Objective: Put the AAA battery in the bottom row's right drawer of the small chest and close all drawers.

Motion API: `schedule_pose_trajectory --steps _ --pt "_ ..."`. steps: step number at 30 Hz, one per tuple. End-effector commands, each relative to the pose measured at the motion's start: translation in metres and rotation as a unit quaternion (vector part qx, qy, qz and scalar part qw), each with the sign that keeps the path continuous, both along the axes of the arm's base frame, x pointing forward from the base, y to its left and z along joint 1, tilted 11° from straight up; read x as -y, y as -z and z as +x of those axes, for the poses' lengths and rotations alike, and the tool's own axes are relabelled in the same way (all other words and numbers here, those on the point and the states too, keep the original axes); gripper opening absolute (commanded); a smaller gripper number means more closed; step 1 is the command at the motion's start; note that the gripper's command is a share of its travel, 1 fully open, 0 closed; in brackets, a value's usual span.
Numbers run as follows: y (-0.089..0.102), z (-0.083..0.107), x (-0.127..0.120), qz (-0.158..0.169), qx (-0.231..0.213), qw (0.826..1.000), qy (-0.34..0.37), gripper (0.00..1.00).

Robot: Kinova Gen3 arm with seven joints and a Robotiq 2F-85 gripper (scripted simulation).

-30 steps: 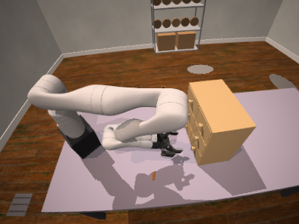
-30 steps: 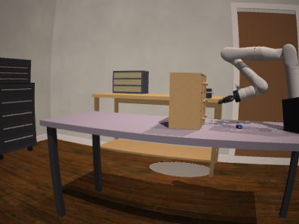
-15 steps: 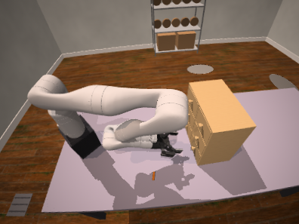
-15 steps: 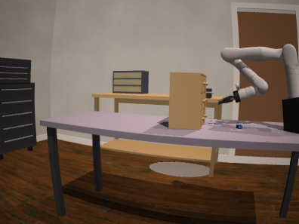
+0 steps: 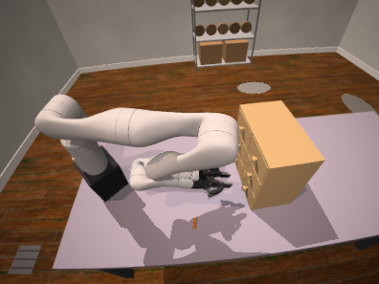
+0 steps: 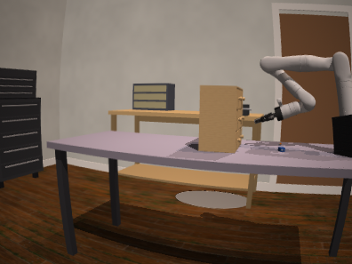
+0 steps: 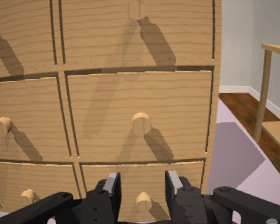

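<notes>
At the left side of the table (image 5: 96,229) stood the arm's black base (image 5: 107,183), and the white arm (image 5: 134,125) reached rightward from it, folding low over the lilac surface. Near the table's front edge, well apart from everything else, lay the AAA battery (image 5: 194,224), a small orange stick in the arm's shadow. Further right, the claw (image 5: 225,180) pointed at the front of the small chest (image 5: 282,147), close to it but not plainly touching. Its fingers were partly drawn together with a gap between them, pinching nothing. From the wrist view, the two black fingertips flanked the knob (image 7: 144,200) of the bottom row's right drawer (image 7: 188,185), one on either side, without gripping it. All drawers in sight sat flush with the chest's front. Beyond the table, on the far wall, stood a metal shelf rack (image 5: 193,28).
</notes>
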State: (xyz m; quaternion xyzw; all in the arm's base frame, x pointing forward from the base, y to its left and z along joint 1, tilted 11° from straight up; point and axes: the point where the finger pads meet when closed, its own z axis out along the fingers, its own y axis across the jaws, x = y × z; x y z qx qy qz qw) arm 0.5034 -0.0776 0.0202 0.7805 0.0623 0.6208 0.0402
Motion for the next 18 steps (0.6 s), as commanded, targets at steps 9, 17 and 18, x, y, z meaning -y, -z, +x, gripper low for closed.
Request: schedule_pose_trajectory --steps 9,17,18 --pt "0.0 0.001 0.0 0.0 0.001 1.0 0.0 0.33" --pt "0.008 0.005 0.001 0.0 0.001 1.0 0.0 0.33" --pt "0.01 0.007 0.001 0.0 0.001 1.0 0.0 0.33"
